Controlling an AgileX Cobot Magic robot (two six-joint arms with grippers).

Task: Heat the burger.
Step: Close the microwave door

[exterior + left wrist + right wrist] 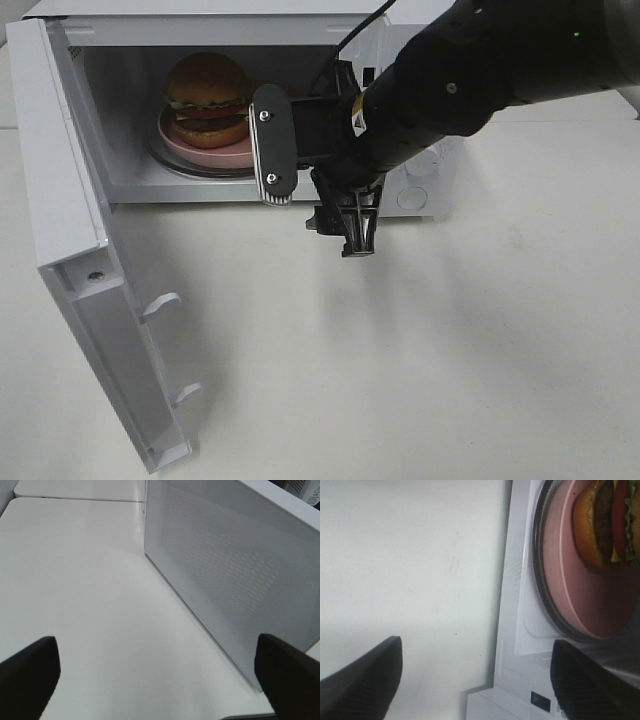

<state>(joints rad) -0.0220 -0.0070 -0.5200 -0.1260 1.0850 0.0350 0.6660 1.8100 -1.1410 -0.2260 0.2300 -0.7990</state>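
Black right arm's gripper (342, 228) hangs just in front of the microwave mouth, right of centre. Its jaws are spread wide, nothing between them. The white microwave oven (420, 190) sits at the far side of the white table (400, 380), its door (75, 230) swung open toward the near left. Tall burger with glossy brown bun (208, 95) is inside the cavity, upright on a round pink plate (215, 155) on the glass turntable (175, 165). Left gripper (159, 680) is parted wide too and empty, over bare table beside the oven's perforated white wall (235, 565).
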